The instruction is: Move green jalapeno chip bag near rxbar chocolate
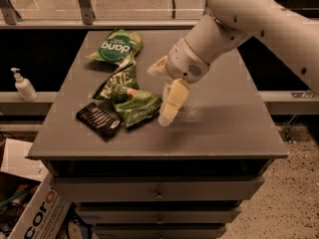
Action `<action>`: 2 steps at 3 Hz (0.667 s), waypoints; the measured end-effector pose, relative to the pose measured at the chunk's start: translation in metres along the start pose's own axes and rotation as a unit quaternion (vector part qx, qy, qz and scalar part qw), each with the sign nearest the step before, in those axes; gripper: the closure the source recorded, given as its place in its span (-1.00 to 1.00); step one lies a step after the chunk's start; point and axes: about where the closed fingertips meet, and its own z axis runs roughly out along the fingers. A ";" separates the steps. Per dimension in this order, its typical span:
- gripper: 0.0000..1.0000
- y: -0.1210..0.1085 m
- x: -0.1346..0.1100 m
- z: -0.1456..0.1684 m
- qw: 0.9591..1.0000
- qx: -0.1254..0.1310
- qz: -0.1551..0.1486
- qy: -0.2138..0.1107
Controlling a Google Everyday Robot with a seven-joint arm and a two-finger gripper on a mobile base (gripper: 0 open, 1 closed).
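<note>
The light-green jalapeno chip bag (128, 96) lies crumpled on the grey table (224, 128), left of centre. Its lower edge touches the rxbar chocolate (98, 119), a dark flat bar with white lettering, just to its lower left. My gripper (158, 94) hangs just right of the bag, open and empty. One cream finger (172, 101) points down toward the table beside the bag's right edge. The other finger (156, 67) sticks out to the left, above the bag. The white arm reaches in from the upper right.
A darker green "dang" bag (115, 46) lies at the table's back left. A soap dispenser (22, 86) stands on a ledge to the left. A cardboard box (35, 213) sits on the floor at lower left. Drawers (158, 193) are below the tabletop.
</note>
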 end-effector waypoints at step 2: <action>-1.00 0.003 0.021 -0.070 0.996 0.003 0.010 -0.089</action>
